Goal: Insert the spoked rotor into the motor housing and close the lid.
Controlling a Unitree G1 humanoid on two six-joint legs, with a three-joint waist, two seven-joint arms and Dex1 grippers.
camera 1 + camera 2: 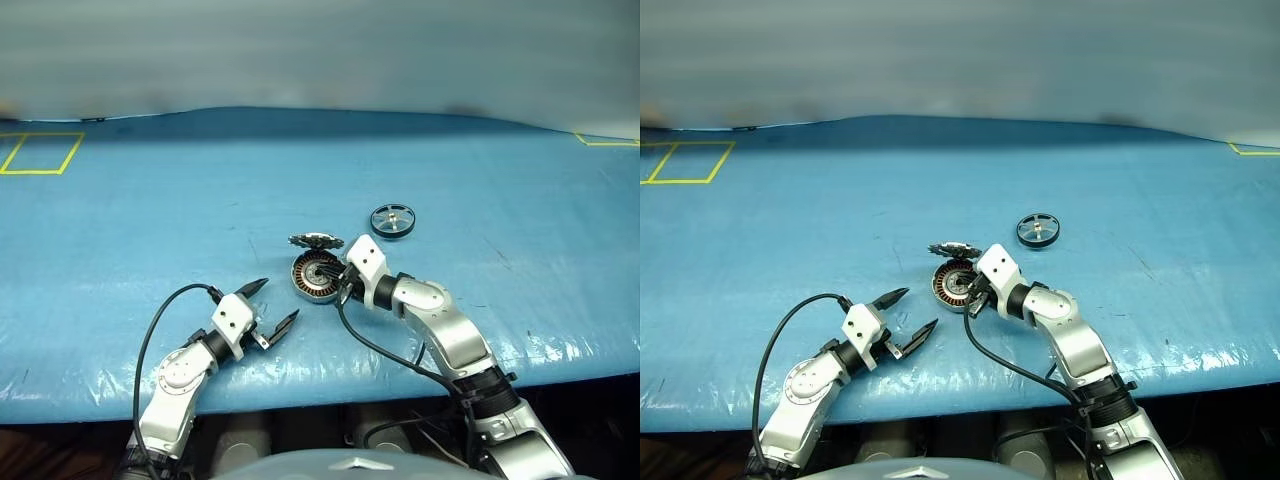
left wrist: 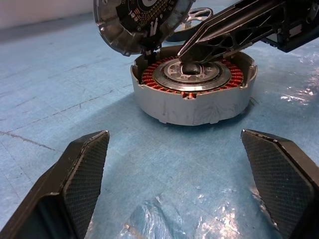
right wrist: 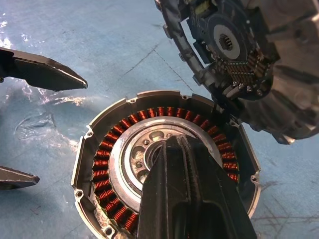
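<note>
The motor housing (image 1: 310, 275) lies open on the blue table cover, its copper windings (image 3: 107, 164) ringing a silver central hub. Its lid (image 1: 316, 240) stands tilted up on the hinge at the far edge, inner face (image 3: 234, 50) showing. My right gripper (image 3: 172, 144) is shut, with its tips down at the housing's hub (image 2: 187, 62); I cannot tell whether they pinch anything. The spoked rotor (image 1: 393, 221) lies flat on the table, behind and to the right of the housing. My left gripper (image 1: 279, 300) is open, just to the housing's near left, with nothing between its fingers (image 2: 84, 169).
Yellow tape rectangles (image 1: 40, 152) mark the table's far left and far right corners. The table's near edge runs just below both arms. Black cables (image 1: 160, 320) loop from each wrist.
</note>
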